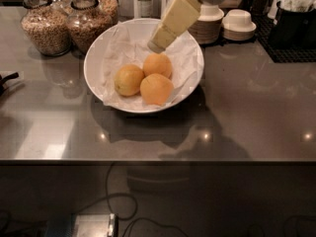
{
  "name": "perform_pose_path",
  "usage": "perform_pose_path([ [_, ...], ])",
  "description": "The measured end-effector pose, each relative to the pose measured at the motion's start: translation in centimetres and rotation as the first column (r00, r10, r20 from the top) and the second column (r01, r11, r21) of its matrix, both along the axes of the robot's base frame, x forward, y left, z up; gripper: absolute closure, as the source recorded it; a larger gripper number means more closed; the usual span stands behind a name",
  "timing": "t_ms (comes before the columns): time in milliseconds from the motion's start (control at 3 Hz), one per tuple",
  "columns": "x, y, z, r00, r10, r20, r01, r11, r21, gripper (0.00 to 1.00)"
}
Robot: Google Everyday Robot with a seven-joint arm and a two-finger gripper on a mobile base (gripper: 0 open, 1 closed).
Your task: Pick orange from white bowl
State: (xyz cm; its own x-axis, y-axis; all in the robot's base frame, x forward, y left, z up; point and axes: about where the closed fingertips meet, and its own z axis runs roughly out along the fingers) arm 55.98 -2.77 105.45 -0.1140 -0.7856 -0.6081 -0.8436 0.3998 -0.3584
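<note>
The white bowl (96, 58) lined with crumpled white paper stands on the grey counter, left of centre. It holds three fruits. A deep-orange orange (156, 89) lies at the front and another orange (158, 64) just behind it. A paler, yellower one (129, 80) lies to the left. My cream-coloured gripper (158, 44) comes down from the top right, tilted, with its tip over the back of the bowl just above the rear orange. It holds nothing that I can see.
Two glass jars of grain (47, 26) stand at the back left by the bowl. Stacked upside-down white cups (238, 23) and a black tray (291, 31) are at the back right. The counter's front edge (158, 159) runs across the middle.
</note>
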Motion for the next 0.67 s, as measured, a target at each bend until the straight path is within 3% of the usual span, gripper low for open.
perform_pose_path([
  [333, 1.8, 0.3, 0.0, 0.9839, -0.089, -0.155, 0.096, 0.994, 0.042, 0.0],
  [667, 2.3, 1.4, -1.9, 0.9452, -0.143, -0.293, 0.181, 0.978, 0.105, 0.0],
])
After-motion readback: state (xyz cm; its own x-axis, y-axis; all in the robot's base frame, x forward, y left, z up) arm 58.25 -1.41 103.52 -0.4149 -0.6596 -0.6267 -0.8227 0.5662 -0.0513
